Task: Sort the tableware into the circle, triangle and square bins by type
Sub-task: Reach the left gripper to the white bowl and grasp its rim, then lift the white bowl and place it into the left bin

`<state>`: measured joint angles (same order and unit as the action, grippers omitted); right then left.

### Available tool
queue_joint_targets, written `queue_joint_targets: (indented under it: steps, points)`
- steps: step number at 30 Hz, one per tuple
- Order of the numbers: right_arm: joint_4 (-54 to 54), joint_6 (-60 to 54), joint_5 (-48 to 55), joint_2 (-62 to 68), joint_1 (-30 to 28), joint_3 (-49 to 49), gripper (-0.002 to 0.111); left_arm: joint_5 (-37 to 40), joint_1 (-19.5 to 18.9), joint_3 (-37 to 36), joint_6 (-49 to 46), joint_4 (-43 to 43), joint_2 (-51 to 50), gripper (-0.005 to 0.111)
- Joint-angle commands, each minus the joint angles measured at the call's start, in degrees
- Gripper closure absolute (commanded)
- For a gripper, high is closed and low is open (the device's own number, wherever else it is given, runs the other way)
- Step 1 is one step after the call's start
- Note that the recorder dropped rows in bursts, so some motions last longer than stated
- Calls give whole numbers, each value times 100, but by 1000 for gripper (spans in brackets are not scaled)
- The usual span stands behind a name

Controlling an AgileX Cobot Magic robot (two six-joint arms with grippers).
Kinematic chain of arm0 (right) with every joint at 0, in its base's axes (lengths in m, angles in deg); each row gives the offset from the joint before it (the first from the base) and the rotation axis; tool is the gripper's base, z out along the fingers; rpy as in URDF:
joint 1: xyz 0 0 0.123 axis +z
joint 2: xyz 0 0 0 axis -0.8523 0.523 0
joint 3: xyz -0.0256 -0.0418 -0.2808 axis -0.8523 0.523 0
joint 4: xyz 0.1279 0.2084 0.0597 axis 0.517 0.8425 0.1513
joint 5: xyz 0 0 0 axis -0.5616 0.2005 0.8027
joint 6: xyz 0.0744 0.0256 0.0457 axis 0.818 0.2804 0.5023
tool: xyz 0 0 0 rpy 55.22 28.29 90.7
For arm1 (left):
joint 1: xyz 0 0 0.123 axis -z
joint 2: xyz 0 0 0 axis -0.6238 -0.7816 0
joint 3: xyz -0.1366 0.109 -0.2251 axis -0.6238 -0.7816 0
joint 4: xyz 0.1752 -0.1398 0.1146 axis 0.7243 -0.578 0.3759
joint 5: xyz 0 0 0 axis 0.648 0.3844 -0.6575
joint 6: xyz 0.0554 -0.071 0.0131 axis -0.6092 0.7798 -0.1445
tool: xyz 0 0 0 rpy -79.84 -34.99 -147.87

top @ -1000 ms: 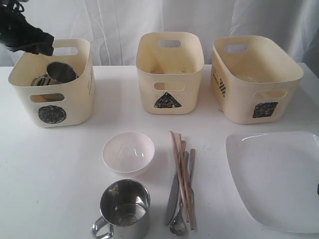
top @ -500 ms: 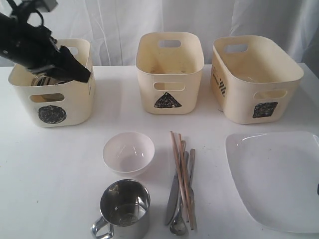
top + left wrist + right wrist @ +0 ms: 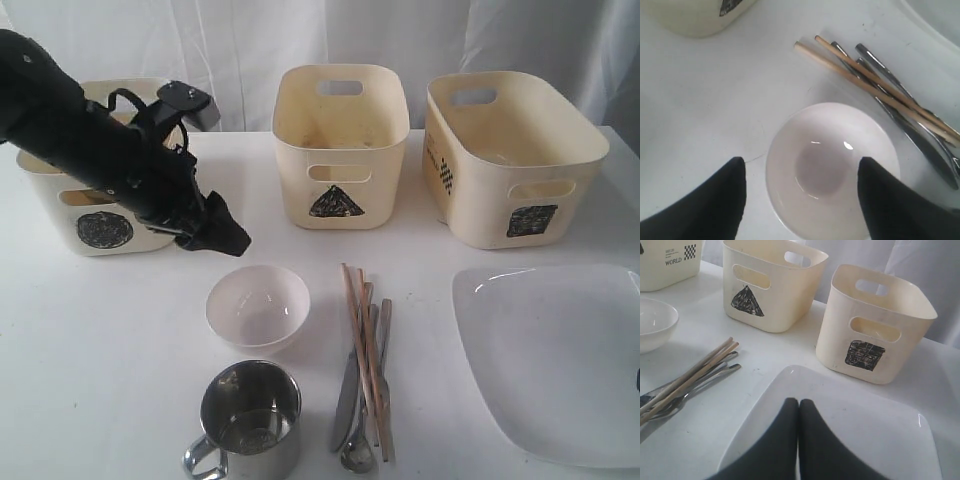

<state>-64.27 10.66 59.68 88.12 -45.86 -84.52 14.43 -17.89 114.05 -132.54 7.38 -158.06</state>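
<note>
White small bowl (image 3: 832, 167) lay beneath left gripper (image 3: 228, 240), fingers spread, empty; right gripper (image 3: 799, 401) idle, fingers pressed together; next, probably: descend, clamp rim.

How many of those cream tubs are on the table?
3. The circle tub stands at the left, partly behind the black arm; the triangle tub in the middle; the square tub at the right. None seems hidden.

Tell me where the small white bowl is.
In the exterior view the small white bowl sits left of centre, just behind the steel mug, left of the chopsticks, below the left gripper.
</note>
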Motion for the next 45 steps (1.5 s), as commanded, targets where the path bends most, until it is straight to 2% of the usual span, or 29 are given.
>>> queue_joint_targets:
  steps: [1,5,14,16,20,26,34,42,45]
  points:
    - [14,30,-44,-24,-41,34,108,-191,54,-44,-59,-64,-380,40]
    - [14,30,-44,-24,-41,34,108,-464,54,-44,-76,-64,-725,40]
    - [14,30,-44,-24,-41,34,108,-528,54,-44,-98,-190,-1326,42]
    - [14,30,-44,-24,-41,34,108,-637,54,-44,-98,-190,-1337,56]
    - [14,30,-44,-24,-41,34,108,-725,54,-3,-87,-63,-1120,107]
    - [14,30,-44,-24,-41,34,108,-934,-80,388,289,631,-466,106]
    - [14,30,-44,-24,-41,34,108,-1327,-667,1254,269,814,312,106]
    - [14,30,-44,-24,-41,34,108,-2929,-1532,1850,377,923,-74,106]
    - [14,30,-44,-24,-41,34,108,-3226,-1733,2033,377,923,-469,106]
